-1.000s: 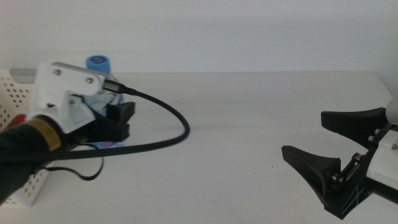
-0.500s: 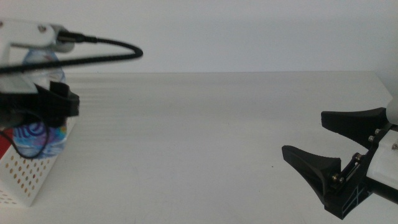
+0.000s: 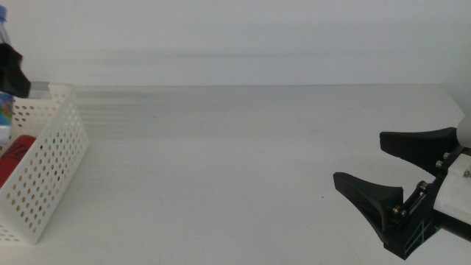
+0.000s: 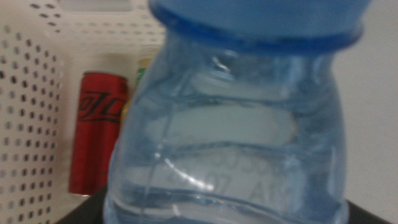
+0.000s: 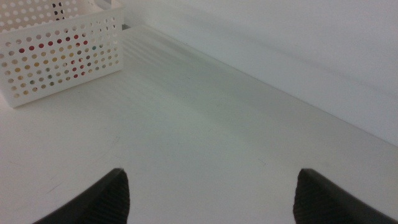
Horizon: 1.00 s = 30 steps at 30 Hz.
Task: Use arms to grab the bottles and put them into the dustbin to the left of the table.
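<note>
One bottle (image 4: 230,118) is left to drop, clamped in the left gripper (image 3: 11,66) above the bin (image 3: 44,169). Below it the can (image 4: 96,140) already lies inside, with something yellow just beside it. To do it well, part the jaws only once the bottle hangs fully inside the rim. The right gripper (image 3: 401,180) waits, jaws apart, well away.

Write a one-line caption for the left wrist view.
Left gripper holds the clear water bottle above the white dustbin, where the red soda can already lies.
</note>
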{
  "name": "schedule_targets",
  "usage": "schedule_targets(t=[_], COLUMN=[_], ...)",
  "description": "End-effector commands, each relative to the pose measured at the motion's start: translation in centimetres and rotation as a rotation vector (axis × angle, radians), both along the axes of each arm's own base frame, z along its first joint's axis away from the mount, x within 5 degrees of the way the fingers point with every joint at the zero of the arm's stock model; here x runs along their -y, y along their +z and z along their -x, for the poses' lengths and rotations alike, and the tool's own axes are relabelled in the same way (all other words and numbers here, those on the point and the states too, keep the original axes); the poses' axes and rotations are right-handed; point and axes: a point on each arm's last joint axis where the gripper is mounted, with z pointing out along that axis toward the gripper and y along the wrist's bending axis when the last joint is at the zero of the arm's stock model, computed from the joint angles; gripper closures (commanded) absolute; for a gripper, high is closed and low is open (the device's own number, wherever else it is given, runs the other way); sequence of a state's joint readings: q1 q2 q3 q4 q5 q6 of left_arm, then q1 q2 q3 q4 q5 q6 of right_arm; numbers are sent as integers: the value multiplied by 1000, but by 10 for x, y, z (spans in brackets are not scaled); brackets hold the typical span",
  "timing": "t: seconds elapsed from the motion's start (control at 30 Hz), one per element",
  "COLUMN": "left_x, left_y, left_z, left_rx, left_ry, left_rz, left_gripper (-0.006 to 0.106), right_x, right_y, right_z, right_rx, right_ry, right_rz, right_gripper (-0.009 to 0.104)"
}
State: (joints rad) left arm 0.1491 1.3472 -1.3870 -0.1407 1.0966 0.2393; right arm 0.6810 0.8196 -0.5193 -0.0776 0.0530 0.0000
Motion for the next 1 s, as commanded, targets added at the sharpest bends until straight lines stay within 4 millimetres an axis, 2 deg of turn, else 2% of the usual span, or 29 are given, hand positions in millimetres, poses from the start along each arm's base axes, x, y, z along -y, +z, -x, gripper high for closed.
schedule_targets(t=[0.0,0.2,0.33,0.6,0.77,0.87,0.97], left_x=[-6,-37,-55,-72,-79,-80,-81], left_y=[27,19,1,-58,-88,-102,-108], left_z=[-5,-40,-61,-97,-113,-119,-121], left_rx=[81,-20,-88,-257,-310,-339,-356], left_ry=[-2,20,52,13,15,13,9], left_rz=[4,-7,18,-26,-25,-17,-20], left_gripper=[105,105,105,105,105,102,92], right_x=[-2,-2,-2,-2,-2,-2,-2], right_y=[17,17,17,17,17,17,17], right_z=[0,0,0,0,0,0,0], right_rx=[86,86,86,86,86,86,86], right_ry=[11,11,11,11,11,11,11], right_rz=[-61,-61,-61,-61,-61,-61,-61], right_gripper=[25,25,25,25,25,25,25])
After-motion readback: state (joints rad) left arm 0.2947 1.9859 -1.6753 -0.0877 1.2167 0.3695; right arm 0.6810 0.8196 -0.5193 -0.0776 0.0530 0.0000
